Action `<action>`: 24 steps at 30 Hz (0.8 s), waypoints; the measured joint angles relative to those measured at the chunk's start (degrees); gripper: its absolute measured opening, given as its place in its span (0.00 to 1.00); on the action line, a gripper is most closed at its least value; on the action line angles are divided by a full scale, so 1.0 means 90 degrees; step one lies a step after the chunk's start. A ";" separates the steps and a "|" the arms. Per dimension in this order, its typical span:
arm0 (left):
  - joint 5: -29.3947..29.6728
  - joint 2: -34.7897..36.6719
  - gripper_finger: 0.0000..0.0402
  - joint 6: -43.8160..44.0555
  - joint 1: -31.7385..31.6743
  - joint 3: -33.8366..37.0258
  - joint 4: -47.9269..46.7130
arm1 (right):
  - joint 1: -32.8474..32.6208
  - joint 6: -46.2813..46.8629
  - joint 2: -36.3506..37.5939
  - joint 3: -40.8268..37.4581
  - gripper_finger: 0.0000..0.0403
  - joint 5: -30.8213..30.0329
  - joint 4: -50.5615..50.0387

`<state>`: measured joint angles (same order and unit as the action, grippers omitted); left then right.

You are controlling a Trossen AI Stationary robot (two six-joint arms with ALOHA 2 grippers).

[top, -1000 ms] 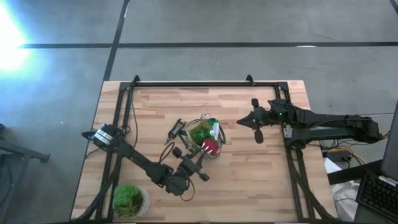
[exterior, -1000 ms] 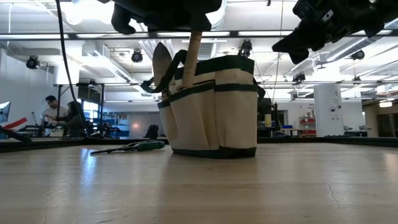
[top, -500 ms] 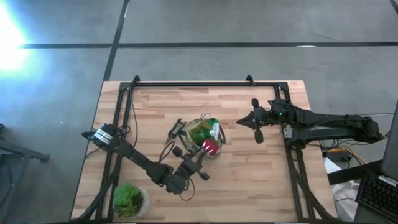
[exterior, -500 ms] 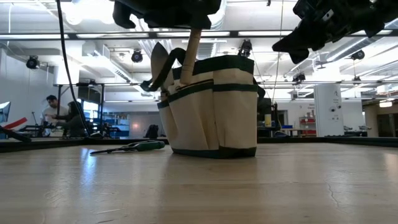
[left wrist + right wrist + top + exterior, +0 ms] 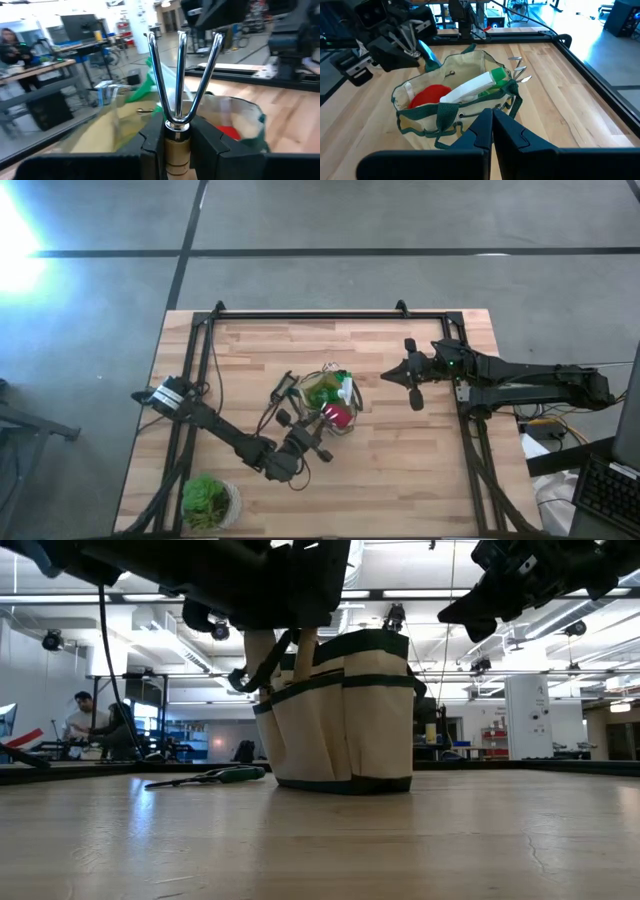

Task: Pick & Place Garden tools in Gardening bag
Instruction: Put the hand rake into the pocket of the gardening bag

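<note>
The beige gardening bag [image 5: 327, 402] with dark green trim stands upright mid-table; it also shows in the low view [image 5: 345, 710]. A green-and-white spray bottle [image 5: 480, 86] and a red tool [image 5: 427, 95] lie inside it, and chrome tines [image 5: 518, 70] stick out at its side. My left gripper [image 5: 292, 452] is just near-left of the bag, shut on a fork with three chrome tines [image 5: 179, 75]. My right gripper [image 5: 412, 383] hovers to the right of the bag, shut and empty. A dark tool with green grips [image 5: 212, 776] lies flat on the table left of the bag [image 5: 283, 390]. My left gripper pinches the fork's wooden handle just below its metal collar [image 5: 176, 146] between the two fingers. The fork stands upright across the fingers, its tines pointing up. It is lifted clear of the table.
A leafy green plant in a pale pot [image 5: 208, 500] stands at the near left corner. A black frame rail [image 5: 330, 316] runs along the table's far edge and down both sides. Bare wood lies to the right of the bag and in front of it [image 5: 400, 470].
My left gripper has gone down and a little toward the table's left edge, still shut on the fork, and now hangs lower in front of the bag's top in the low view. The bag and my right gripper have stayed where they were.
</note>
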<state>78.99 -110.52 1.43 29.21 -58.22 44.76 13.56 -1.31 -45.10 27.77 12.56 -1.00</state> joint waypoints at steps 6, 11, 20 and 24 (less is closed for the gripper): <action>-0.0382 0.0000 0.17 0.0031 -0.0039 0.0152 0.0136 | 0.0000 -0.0035 0.0000 -0.0002 0.02 0.0000 -0.0001; -0.0607 0.0000 0.17 0.0063 -0.0039 0.0165 0.0131 | -0.0002 -0.0035 0.0000 -0.0002 0.02 0.0002 0.0000; -0.0668 0.0000 0.17 0.0173 -0.0033 0.0402 0.0139 | -0.0002 -0.0028 0.0000 -0.0002 0.02 0.0012 -0.0007; -0.0716 0.0000 0.17 0.0281 -0.0034 0.0486 0.0125 | -0.0002 -0.0032 0.0000 -0.0002 0.02 0.0012 -0.0014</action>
<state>72.55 -110.52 3.96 28.91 -53.84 45.88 13.54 -1.60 -45.10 27.75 12.66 -1.13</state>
